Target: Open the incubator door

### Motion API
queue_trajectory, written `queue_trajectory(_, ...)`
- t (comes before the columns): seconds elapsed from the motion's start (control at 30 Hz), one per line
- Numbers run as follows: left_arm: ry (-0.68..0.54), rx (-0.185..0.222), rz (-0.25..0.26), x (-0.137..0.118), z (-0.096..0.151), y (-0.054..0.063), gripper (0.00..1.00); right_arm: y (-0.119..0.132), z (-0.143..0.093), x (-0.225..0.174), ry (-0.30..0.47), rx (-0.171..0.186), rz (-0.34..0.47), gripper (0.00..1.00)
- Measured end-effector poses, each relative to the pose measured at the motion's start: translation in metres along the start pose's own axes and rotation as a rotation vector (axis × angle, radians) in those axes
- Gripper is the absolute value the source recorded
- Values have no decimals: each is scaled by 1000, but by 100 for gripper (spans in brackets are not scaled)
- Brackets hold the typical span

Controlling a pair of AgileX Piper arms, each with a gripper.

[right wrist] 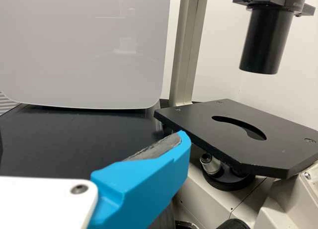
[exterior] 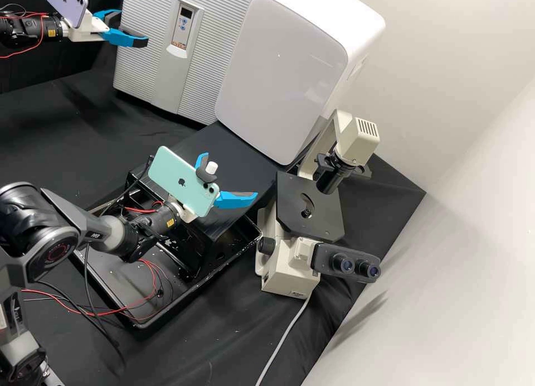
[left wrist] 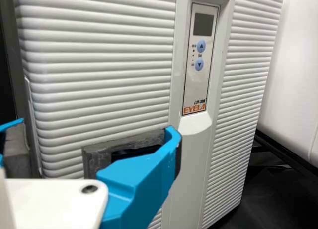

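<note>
Right arm [exterior: 53,246] is closest to the camera, reaching in from the near left, and its gripper [exterior: 229,175] is spread wide with nothing in it, pointing off toward the scope [exterior: 306,202], so I'd leave that one out of it. Job's over at the far left: the incubator [exterior: 145,68] stands just left of the white box [exterior: 281,62], and its door [left wrist: 99,85] looks shut to me. The left gripper [exterior: 132,32] is at the left side of it, fingers well apart, and I can't see it holding anything. As for feel, I'm guessing a stiff shell, fairly heavy on its hinges, and probably a seal that sticks a bit before it lets go. Those ribs look hard and smooth, so pinching the front would likely just skate off. I'd go for the left edge [left wrist: 36,119], hook one finger behind it and let the grey pad do the gripping, then ease it out slowly in an arc. Not much here seems fragile, except I'd keep the blue tips clear of the panel [left wrist: 198,60]; that's the bit I'd hate to scrape.
</note>
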Motion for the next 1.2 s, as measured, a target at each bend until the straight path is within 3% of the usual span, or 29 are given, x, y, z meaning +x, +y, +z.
queue_trajectory(0.43, 4, -6, -5, -1, 0, -2, 0, 0, 0, 0, 0, 0, 0, 100)
queue_trajectory(1.2, 35, -66, 8, -3, -3, -2, 0, 0, 0, 0, 0, 0, 0, 100)
